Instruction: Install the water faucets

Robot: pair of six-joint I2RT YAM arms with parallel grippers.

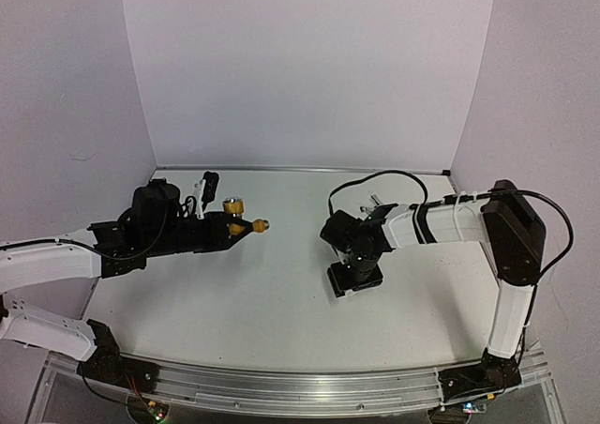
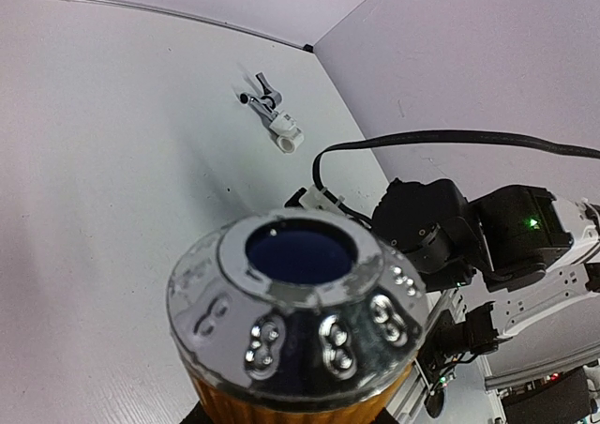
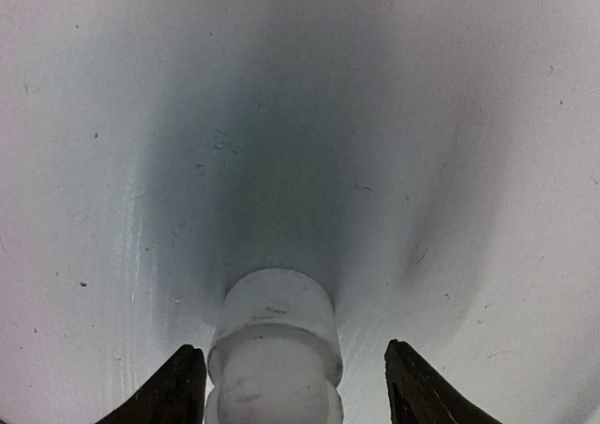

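Observation:
My left gripper point(image 1: 228, 227) is shut on the brass-gold faucet point(image 1: 246, 221) and holds it above the table, spout end pointing right. In the left wrist view its chrome cap with a blue centre point(image 2: 298, 297) fills the foreground and hides the fingers. The silver faucet point(image 2: 265, 100), joined to a white fitting point(image 2: 287, 137), lies on the table at the back; it is small in the top view point(image 1: 374, 200). My right gripper point(image 1: 354, 276) points down at the table, open. A white plastic fitting point(image 3: 275, 344) stands between its fingers point(image 3: 178, 386), close to the left one.
The right arm's black cable point(image 1: 366, 180) loops over the table behind its wrist. White walls close in the table at the back and sides point(image 1: 309, 86). An aluminium rail point(image 1: 300, 386) runs along the near edge.

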